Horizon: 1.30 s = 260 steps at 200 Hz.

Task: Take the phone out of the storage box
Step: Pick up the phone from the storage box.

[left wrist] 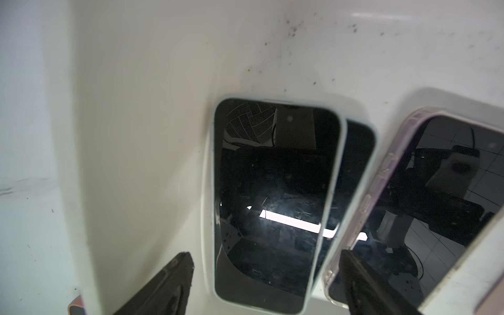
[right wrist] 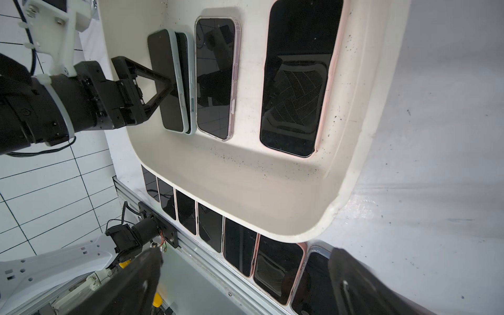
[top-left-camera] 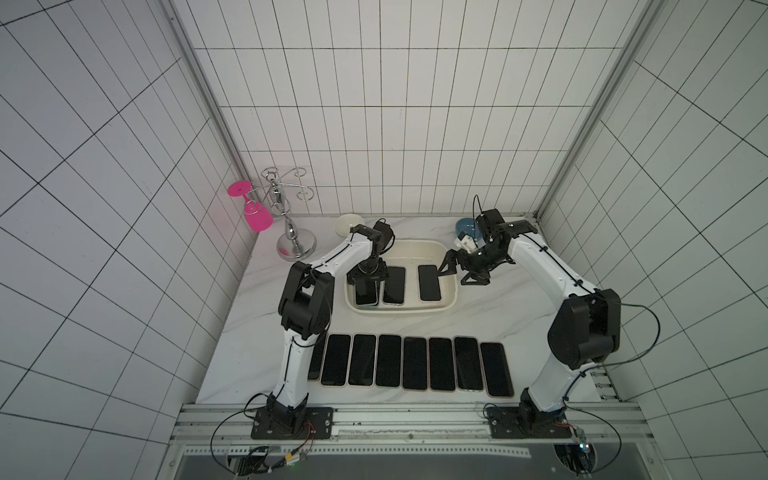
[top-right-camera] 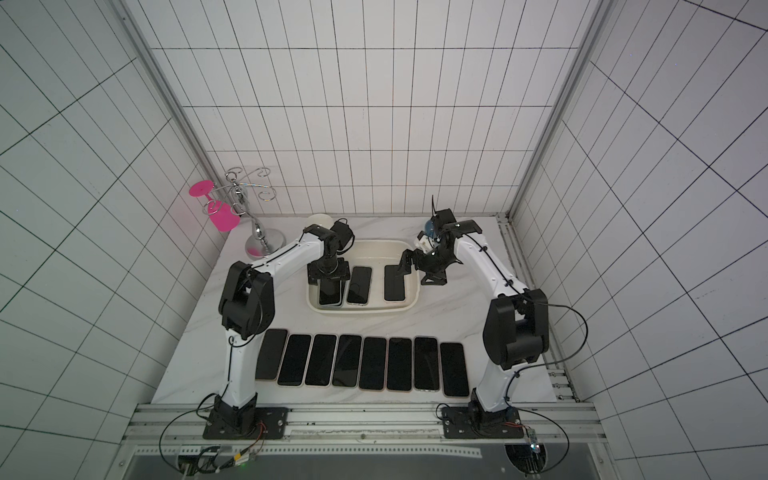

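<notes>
The storage box (top-left-camera: 415, 251) is a shallow cream-white tub with rounded corners and a flared rim. It stands near the desk's far edge, about midway between the left and right edges, and dark specks dot its floor. Four phones lie flat in it, dark screens up, long sides parallel. At the end nearest the desk's left edge, the top phone (left wrist: 272, 196), in a pale blue-green case, rests on a lower phone (left wrist: 354, 152), slightly offset from it. Just beside the stack lies a clear-cased phone (top-left-camera: 394, 284). A pink-cased phone (top-left-camera: 429, 283) lies apart, by the right wall.
</notes>
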Tool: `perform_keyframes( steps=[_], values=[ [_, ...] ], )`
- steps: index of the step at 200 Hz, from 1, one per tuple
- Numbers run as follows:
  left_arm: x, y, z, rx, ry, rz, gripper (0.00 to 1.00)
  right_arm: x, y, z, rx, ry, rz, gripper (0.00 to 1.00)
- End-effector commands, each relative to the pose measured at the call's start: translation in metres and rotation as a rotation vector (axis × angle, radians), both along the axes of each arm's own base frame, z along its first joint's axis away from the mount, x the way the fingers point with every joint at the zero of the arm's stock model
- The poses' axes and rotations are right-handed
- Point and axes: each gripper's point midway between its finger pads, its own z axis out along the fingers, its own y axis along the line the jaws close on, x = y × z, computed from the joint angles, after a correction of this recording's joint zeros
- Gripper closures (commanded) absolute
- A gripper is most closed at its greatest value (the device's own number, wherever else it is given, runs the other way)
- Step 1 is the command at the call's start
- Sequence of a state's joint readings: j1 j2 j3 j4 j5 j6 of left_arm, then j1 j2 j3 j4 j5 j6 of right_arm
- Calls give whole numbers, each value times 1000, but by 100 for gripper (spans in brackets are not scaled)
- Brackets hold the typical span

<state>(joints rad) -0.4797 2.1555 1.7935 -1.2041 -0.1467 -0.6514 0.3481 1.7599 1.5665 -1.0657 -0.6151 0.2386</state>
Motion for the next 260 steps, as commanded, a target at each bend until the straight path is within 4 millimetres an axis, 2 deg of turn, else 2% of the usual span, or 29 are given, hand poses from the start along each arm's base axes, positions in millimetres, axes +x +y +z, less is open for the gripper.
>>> perform_keyframes(
  steps=[1, 79, 181, 227, 260],
  values=[
    [5, 3, 3, -19, -40, 37, 11, -10, 1, -7, 5, 35, 25, 1],
    [2, 1, -23, -46, 6, 34, 11, -11, 2, -6, 17, 37, 31, 1],
    [2, 2, -35, -65, 20, 24, 12, -12, 5, -9, 30, 54, 36, 1],
    [-2, 8, -46, -64, 30, 30, 25, -12, 5, -9, 31, 58, 37, 1],
    [3, 2, -33, -96, -2, 11, 33, -10, 6, -8, 36, 59, 31, 1]
  ],
)
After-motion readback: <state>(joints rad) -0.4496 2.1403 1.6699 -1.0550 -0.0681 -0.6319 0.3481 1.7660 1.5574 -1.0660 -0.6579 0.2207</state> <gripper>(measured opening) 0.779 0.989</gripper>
